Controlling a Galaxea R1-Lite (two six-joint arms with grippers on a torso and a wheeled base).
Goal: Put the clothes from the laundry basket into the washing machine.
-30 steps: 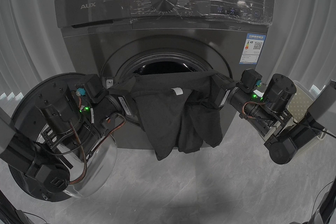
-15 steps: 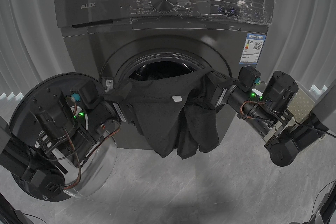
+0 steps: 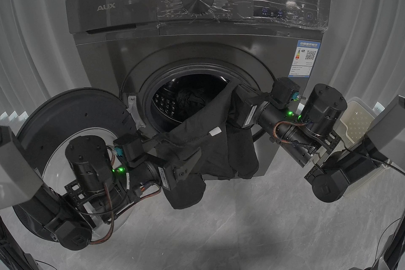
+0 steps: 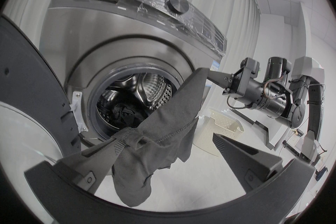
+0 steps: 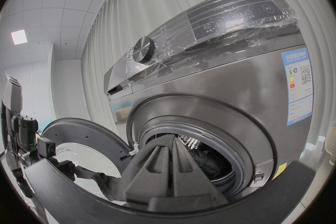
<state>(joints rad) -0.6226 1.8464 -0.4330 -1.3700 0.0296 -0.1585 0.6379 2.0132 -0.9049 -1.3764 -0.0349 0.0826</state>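
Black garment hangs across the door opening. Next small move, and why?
Probably move the left gripper in toward the right one, shut on the black garment, to grip the cloth anew: the left gripper is open, the cloth merely draped on it, so it could slide free.

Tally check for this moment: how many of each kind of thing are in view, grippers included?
Grey metal front-loading washing machine: 1
White plastic laundry basket: 1
Black cloth garment at the door opening: 1
Dark clothes heap in the drum: 1
Grippers, left gripper and right gripper: 2
Total: 6
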